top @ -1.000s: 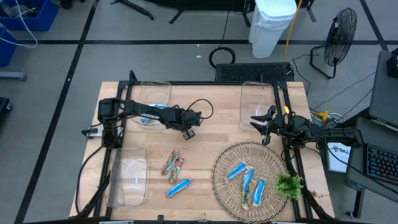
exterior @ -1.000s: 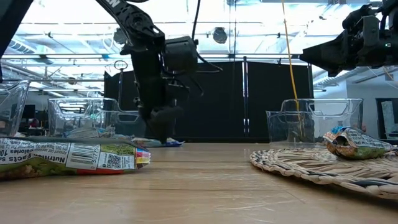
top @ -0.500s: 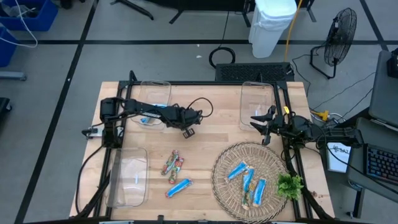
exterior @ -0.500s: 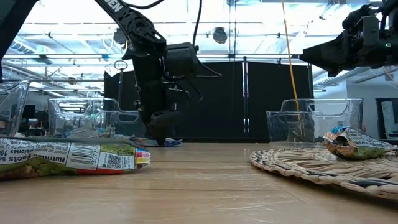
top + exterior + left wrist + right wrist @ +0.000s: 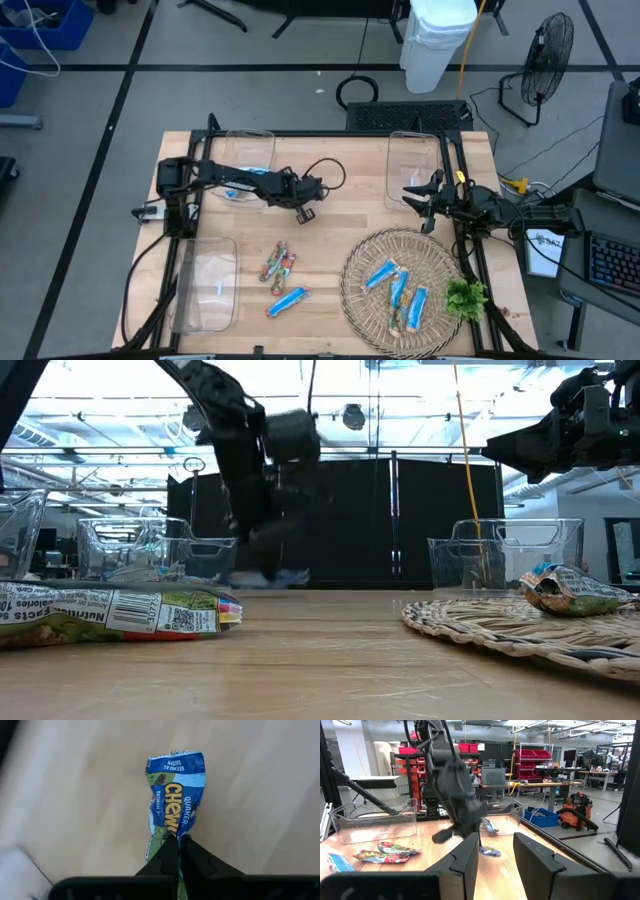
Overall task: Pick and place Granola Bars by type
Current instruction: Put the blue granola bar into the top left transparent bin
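Observation:
My left gripper (image 5: 303,212) reaches over the middle of the table and is shut on a blue-wrapped granola bar (image 5: 176,795). In the low view that bar (image 5: 285,577) is a blurred blue streak just above the wood. Two multicoloured bars (image 5: 278,262) and one blue bar (image 5: 287,300) lie flat on the table nearer the front. Several blue bars (image 5: 400,288) lie on the woven mat (image 5: 360,300). My right gripper (image 5: 418,197) waits open at the right side, holding nothing. My left gripper pinches the bar near its middle between its two fingertips (image 5: 167,851). The fingers slant down from the table's left and lie along the bar. The bar stretches away below them, label up. In the low view it looks barely clear of the table.
Clear bins stand at the far left (image 5: 250,152), far right (image 5: 413,165) and near left (image 5: 205,285). The far-left bin holds something blue (image 5: 236,191). A green leafy sprig (image 5: 465,297) lies by the mat's right rim.
My left gripper has shut its fingers on the middle of the blue bar at the table's middle. It has tipped up a little, and the bar's blue end stands slightly higher in the low view.

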Controlling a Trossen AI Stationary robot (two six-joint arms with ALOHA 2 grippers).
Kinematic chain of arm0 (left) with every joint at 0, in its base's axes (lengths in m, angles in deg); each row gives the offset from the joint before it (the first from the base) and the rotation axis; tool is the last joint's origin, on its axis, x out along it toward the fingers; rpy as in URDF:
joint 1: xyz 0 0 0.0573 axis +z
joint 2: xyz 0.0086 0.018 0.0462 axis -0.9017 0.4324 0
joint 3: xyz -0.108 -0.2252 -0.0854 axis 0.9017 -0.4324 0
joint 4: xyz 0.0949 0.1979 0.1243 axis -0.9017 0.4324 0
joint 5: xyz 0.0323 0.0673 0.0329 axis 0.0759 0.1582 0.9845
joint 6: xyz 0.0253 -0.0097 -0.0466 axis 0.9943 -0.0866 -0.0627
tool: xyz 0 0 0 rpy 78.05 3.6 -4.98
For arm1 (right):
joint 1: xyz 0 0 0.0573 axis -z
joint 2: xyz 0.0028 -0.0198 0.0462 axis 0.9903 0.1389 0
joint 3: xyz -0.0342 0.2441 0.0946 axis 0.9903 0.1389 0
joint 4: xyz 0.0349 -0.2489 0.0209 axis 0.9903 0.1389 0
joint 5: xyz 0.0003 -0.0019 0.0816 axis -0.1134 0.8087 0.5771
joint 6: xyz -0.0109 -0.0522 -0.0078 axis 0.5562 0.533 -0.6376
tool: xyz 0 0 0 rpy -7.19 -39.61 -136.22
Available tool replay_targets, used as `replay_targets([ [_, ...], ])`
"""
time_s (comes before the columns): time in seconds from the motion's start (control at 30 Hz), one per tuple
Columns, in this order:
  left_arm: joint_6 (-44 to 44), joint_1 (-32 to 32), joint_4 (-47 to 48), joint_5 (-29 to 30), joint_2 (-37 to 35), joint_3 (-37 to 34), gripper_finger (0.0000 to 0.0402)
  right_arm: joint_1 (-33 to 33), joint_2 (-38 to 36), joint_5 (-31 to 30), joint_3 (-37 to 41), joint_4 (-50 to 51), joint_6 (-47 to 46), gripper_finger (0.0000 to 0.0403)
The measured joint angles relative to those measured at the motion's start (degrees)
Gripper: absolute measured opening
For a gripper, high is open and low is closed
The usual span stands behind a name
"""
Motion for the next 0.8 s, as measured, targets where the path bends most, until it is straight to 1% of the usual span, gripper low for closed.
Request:
replay_targets([
  [0.2,6.2,-2.4,-4.9,-0.4,-6.3,0.0,0.0006,0.0,0.0,0.1,0.0,0.0,0.0,0.0114],
  [0.4,10.8,-4.2,-5.2,-0.2,-13.5,-0.2,0.0005,0.0,0.0,0.0,0.0,0.5,0.0,0.0114],
  [0.47,11.7,-4.4,-6.6,-0.4,-15.7,-0.7,0.0006,0.0,0.0,0.0,0.0,0.5,0.0,0.0114],
  [0.57,13.4,-4.2,-10.0,-3.6,-18.0,-3.1,0.0008,0.0,0.0,0.1,0.0,0.7,0.0,0.0114],
  [0.67,14.4,-3.3,-15.0,-8.2,-20.8,-7.6,0.0005,0.0,0.1,0.2,0.0,0.5,0.0,0.0114],
  [0.73,14.5,-2.6,-21.2,-9.7,-22.6,-10.8,0.0006,0.0,0.2,0.2,0.0,0.8,0.0,0.0114],
  [0.8,14.5,-1.7,-24.1,-10.6,-25.3,-14.8,0.0004,0.0,0.4,0.1,0.0,0.5,0.0,0.0114],
])
